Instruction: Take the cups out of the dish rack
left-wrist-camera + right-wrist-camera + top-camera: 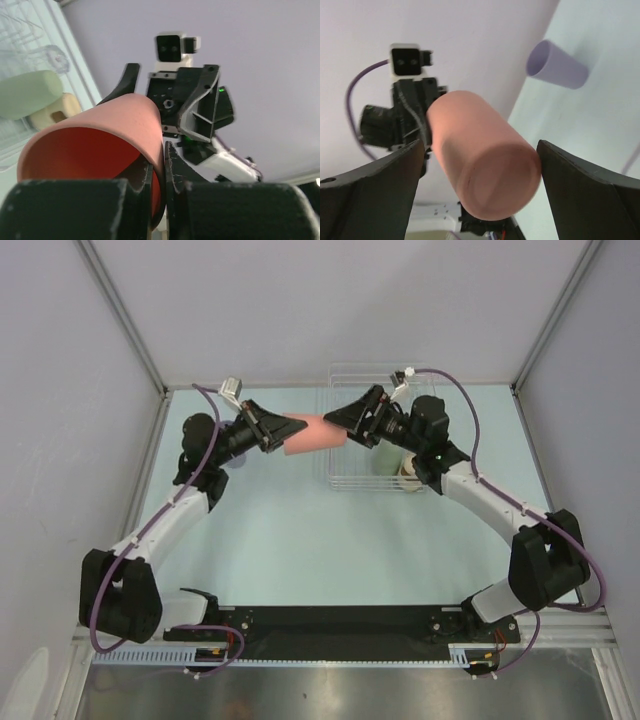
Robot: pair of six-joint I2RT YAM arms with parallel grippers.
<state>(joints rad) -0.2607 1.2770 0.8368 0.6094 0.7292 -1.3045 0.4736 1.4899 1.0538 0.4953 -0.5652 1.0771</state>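
Where the two arms meet: the salmon cup [312, 435] hangs on its side above the bench [300, 540], with one arm's fingers at each end of it.
Left fingers [176, 172]: pressed onto the wall of the salmon cup at its open rim, one finger inside the mouth and one outside.
Right fingers [370, 185]: spread wide, one on each side of the cup's closed end. Whether either one touches the cup cannot be told.
Salmon cup, position: the mouth is at the left fingers and the base sits between the right fingers. From above, the base end overlaps the left edge of the dish rack [365, 375].
Dish rack: behind and below the right fingers, standing on the bench.
Green cup [30, 92]: lying in the rack, well past the left fingers and off to their left side.
Beige cup [55, 112]: in the rack, touching the green cup, on the same side of the left fingers.
Lilac cup [557, 64]: upright on the bench, well beyond the right fingers and apart from the rack.
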